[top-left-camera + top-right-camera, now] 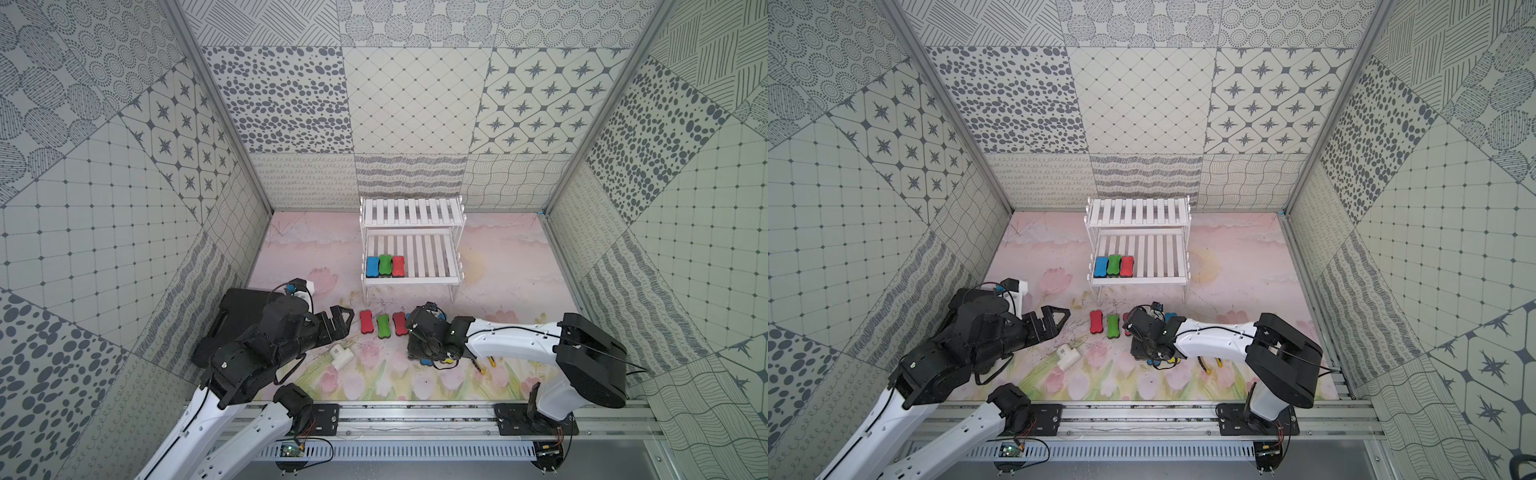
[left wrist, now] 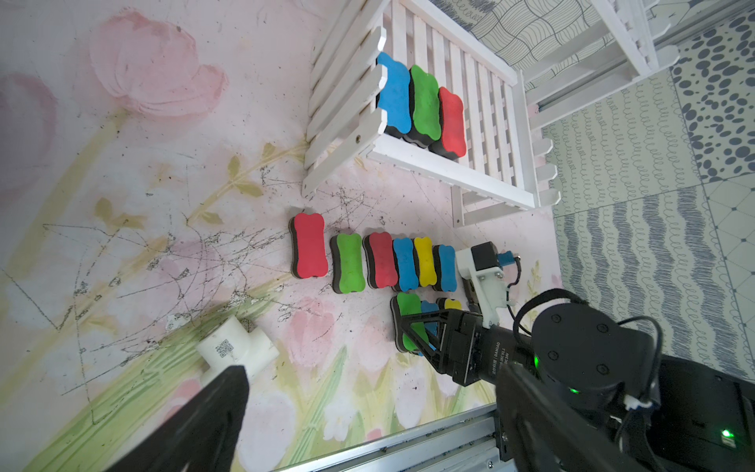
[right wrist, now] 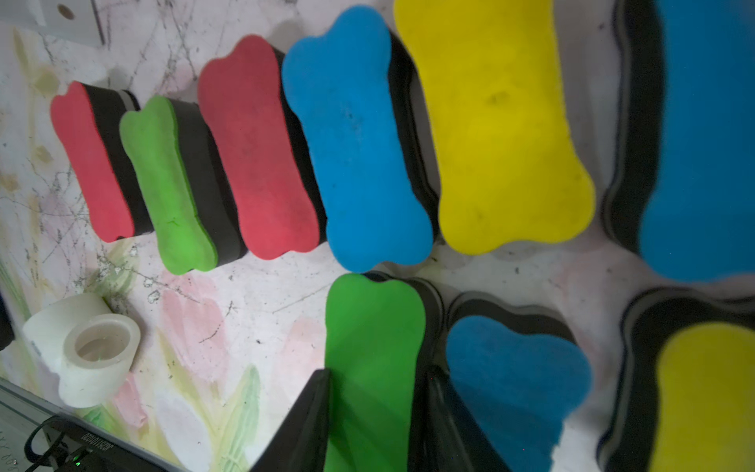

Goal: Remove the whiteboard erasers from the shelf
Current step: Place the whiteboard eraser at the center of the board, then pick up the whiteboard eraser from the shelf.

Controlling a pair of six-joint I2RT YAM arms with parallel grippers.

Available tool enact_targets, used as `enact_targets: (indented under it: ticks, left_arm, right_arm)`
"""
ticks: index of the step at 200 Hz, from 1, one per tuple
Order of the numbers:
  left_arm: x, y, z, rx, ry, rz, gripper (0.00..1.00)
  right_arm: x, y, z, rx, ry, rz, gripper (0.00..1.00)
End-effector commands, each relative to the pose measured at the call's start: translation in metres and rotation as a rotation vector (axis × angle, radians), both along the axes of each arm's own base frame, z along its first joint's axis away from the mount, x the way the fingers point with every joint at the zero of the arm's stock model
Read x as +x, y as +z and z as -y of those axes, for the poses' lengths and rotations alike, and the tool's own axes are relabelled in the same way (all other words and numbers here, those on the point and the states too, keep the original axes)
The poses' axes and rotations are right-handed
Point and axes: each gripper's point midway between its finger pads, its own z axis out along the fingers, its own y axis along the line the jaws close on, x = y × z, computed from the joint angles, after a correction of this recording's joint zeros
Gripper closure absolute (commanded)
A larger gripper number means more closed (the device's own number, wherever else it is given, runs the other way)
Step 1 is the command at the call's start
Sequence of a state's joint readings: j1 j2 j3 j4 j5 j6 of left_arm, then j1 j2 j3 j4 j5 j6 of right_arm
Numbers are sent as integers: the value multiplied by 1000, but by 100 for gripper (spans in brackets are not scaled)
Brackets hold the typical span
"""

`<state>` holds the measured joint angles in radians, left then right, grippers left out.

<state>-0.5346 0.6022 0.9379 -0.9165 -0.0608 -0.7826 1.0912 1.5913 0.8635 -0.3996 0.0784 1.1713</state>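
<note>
Whiteboard erasers [image 2: 421,102], blue, green and red, sat side by side on the lower tier of the shelf [image 1: 415,281], at its left front, long axes running front to back. Nine more lay on the table [image 1: 498,270] in two rows, aligned likewise. The right gripper [image 3: 378,370] straddled a green eraser [image 3: 374,318] across its width; whether it pinched was unclear. The left gripper [image 1: 343,322] stood spread, empty.

On the lower tier of the white shelf [image 2: 449,177] sit a blue eraser [image 2: 394,92], a green eraser [image 2: 425,102] and a red eraser [image 2: 452,118], side by side. On the flowery tabletop [image 2: 143,245] six more erasers [image 2: 382,259] stand in a row. Next to that row the right gripper [image 2: 404,327] has its black fingers [image 2: 427,315] at a second green eraser [image 2: 408,304]. A white pipe piece [image 2: 237,351] lies apart from them.
</note>
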Motion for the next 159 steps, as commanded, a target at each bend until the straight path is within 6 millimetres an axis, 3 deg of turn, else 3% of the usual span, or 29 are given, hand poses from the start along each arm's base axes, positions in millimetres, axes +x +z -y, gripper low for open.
enact_targets:
  ticks: [1,85,135,159]
  left_arm:
    - [-1,-2,-5,20,10,0,0]
    - [-3,6,6,-23,-44,6,0]
    - [-4,10,19,-49,-108,4,1]
    - [0,8,27,-56,-139,8,2]
  right_arm:
    - [-4,-2,6,-36,35,-10,55]
    - [2,21,0,-23,73,62,45]
    - [11,79,2,25,142,213,47]
    - [17,112,14,3,176,311,48]
